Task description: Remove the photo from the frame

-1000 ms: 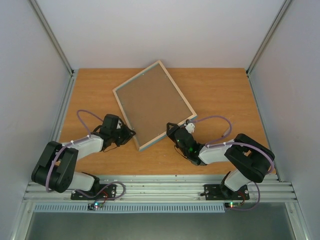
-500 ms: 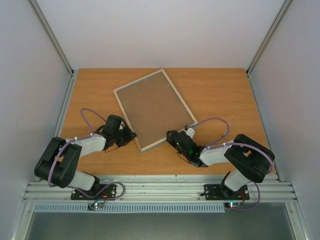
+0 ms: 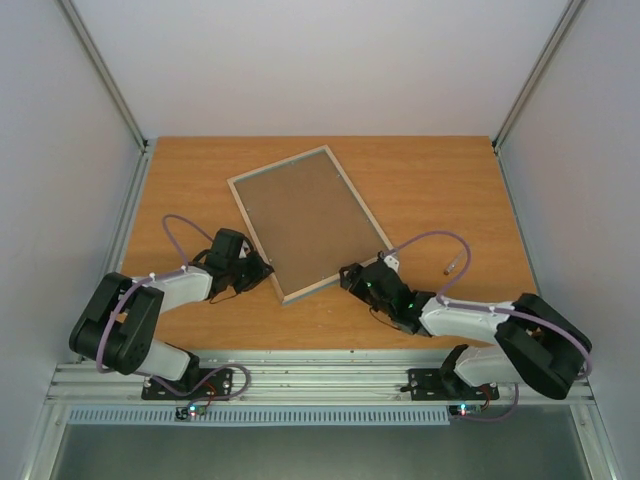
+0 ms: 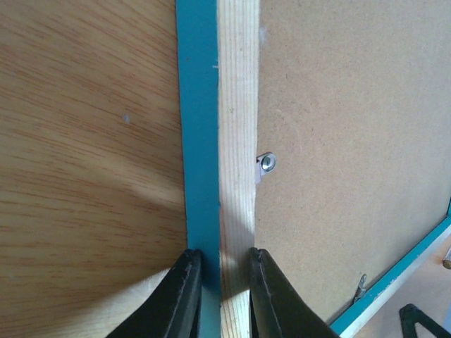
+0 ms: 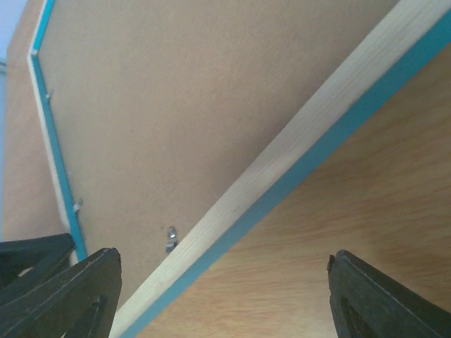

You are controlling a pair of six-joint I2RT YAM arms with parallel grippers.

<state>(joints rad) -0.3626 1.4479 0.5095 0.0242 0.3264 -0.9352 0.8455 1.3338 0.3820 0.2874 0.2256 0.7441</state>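
Wooden table point(image 3: 450, 180) holds the turquoise frame point(image 3: 335, 274) face down at its centre, brown backing board point(image 3: 305, 220) upward. Left gripper point(image 4: 220, 257) pinches the frame's left rail. Right gripper point(image 3: 348, 274) gapes wide at the near edge, holding nothing.

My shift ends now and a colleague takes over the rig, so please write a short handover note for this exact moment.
Left gripper: shut on a rail of the frame near its left corner.
Right gripper: open wide at the frame's near edge, holding nothing.
Things: the frame lies back side up on the table, with the brown backing board in place. A small metal tab sits at the board's edge. The photo is not visible, probably under the board.
Done: nothing taken out yet.
Left: release the tabs, lift the board, take out the photo.
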